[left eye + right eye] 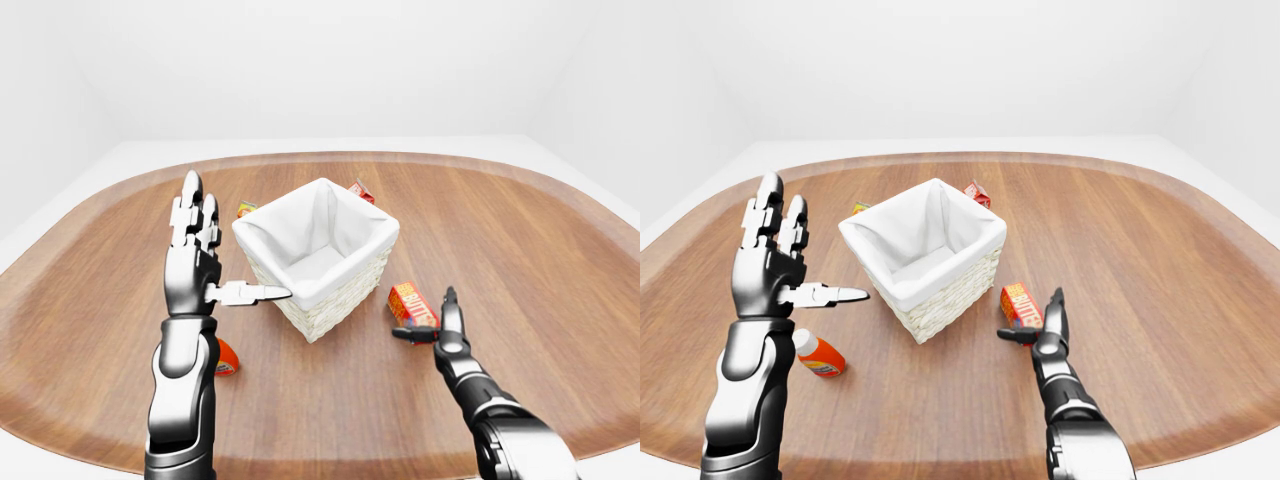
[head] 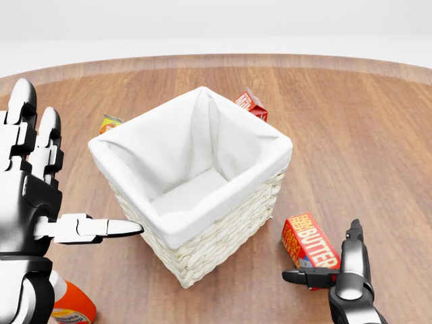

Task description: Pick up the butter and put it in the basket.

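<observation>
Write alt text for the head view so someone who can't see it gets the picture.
A white-lined wicker basket stands on a round wooden table, with a red butter box lying to its lower right. The right robot hand is open beside the box, one finger across its near end; the left robot hand is raised open at the left edge.

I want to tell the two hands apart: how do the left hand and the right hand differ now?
The left hand is raised high beside the basket; the right hand is low at the butter. The left hand looks black and large in the head view, the right hand greyer and smaller. Both are open, holding nothing.
</observation>
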Controlling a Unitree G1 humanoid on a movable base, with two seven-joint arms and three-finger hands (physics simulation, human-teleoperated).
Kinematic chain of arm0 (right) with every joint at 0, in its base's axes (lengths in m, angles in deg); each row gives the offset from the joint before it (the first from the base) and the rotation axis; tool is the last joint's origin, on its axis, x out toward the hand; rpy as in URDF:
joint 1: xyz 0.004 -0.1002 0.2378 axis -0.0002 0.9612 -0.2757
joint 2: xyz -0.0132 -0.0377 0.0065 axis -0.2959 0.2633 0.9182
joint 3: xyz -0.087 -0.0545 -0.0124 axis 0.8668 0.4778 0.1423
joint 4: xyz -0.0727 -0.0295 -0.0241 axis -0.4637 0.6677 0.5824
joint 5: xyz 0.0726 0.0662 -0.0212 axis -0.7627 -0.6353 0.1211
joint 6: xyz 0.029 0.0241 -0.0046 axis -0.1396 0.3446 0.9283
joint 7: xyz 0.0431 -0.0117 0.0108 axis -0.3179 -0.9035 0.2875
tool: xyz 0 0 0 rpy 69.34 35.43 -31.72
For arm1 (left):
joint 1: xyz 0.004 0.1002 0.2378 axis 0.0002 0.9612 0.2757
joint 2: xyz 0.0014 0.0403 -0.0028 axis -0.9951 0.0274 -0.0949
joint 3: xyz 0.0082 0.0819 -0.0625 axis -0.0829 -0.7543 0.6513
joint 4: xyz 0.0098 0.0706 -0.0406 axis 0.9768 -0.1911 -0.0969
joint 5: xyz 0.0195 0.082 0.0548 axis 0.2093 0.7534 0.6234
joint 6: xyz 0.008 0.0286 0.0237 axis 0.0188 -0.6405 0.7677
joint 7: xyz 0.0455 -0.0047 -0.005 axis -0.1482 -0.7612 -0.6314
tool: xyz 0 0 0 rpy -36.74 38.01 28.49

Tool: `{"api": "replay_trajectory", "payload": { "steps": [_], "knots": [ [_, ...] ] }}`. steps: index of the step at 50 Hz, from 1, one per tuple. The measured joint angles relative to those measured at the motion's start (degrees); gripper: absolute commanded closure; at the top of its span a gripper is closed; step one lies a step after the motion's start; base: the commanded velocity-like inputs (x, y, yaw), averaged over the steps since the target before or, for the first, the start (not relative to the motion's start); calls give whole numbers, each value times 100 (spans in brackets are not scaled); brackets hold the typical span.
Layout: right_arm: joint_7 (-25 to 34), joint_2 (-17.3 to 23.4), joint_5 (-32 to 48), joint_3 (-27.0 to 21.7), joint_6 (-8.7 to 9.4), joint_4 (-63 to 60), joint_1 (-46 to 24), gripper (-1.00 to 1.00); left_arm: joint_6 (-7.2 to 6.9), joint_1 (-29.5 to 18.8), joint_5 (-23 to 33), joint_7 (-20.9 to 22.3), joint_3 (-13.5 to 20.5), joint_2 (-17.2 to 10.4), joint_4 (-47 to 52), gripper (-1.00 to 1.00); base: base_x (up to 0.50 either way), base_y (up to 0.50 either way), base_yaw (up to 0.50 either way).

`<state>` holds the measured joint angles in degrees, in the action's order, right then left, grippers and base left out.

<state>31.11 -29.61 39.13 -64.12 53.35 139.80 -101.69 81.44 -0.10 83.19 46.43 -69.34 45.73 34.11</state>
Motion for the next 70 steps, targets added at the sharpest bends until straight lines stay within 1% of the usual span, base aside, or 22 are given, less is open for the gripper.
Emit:
{"api": "replay_trajectory", "payload": {
  "steps": [7, 8, 9, 10, 13, 15, 20, 21, 22, 23, 25, 26, 28, 29, 40, 46, 50, 59, 70],
  "knots": [
    [3, 12, 58, 21, 24, 25, 11, -100, 0, -1, -1, -2, 2, 0, -6, -100, 0, 0, 0],
    [3, 14, 69, 23, 37, 25, 14, -92, 0, -2, -1, -3, 3, -1, -7, -100, 0, 0, 0],
    [1, 16, 80, 25, 53, 26, 18, -72, 0, -3, -2, -3, 4, -1, -8, -100, 0, 0, 0],
    [-1, 19, 93, 26, 70, 26, 22, -68, 0, -4, -3, -4, 5, -2, -9, -100, 0, 0, 0],
    [-3, 25, 125, 34, 118, 27, 39, -47, 0, -7, -5, -5, 8, -4, -13, -100, 0, 0, 0],
    [-4, 32, 152, 42, 151, 31, 54, -40, 0, -10, -7, -6, 11, -5, -15, -100, 0, 0, 0],
    [8, 70, 232, 33, 206, 30, 88, 16, 0, -17, -11, -9, 19, -11, -18, -100, 0, 0, 0],
    [27, 70, 244, 48, 214, 28, 92, 25, 0, -19, -12, -10, 21, -11, -18, -100, 0, 0, 0],
    [42, 71, 262, 56, 223, 29, 97, 59, 0, -20, -13, -11, 22, -12, -18, -100, 0, 0, 0],
    [67, 73, 276, 73, 229, 33, 103, 65, 0, -22, -13, -12, 23, -13, -17, -100, 0, 0, 0],
    [103, 84, 312, 83, 236, 52, 125, 65, 0, -24, -15, -14, 26, -15, -14, -100, 0, 0, 0],
    [115, 91, 340, 91, 235, 54, 132, 79, 0, -25, -15, -14, 28, -17, -13, -100, 0, 0, 0],
    [137, 103, 397, 119, 227, 71, 151, 87, 0, -26, -15, -16, 33, -20, -7, -100, 0, 0, 0],
    [147, 108, 426, 129, 223, 75, 160, 100, 0, -27, -15, -17, 36, -21, -4, -100, 0, 0, 0],
    [234, 127, 601, 205, 195, 41, 222, 100, 0, -35, -19, -25, 56, -31, 41, -100, 0, 0, 0],
    [275, 146, 674, 226, 257, -64, 261, 100, 0, -41, -26, -30, 63, -35, 82, -100, 0, 0, 0],
    [329, 150, 626, 188, 407, -256, 314, 100, 0, -47, -35, -32, 73, -39, 105, -100, 0, 0, 0],
    [471, 164, 299, -33, 1000, -1063, 499, 100, 0, -48, -53, -36, 84, -43, 139, -100, 0, 0, 0],
    [620, 136, -589, -374, 1000, -2086, 700, 100, 0, -44, -54, -40, 84, -43, 155, -100, 0, 0, 0]
  ]
}}
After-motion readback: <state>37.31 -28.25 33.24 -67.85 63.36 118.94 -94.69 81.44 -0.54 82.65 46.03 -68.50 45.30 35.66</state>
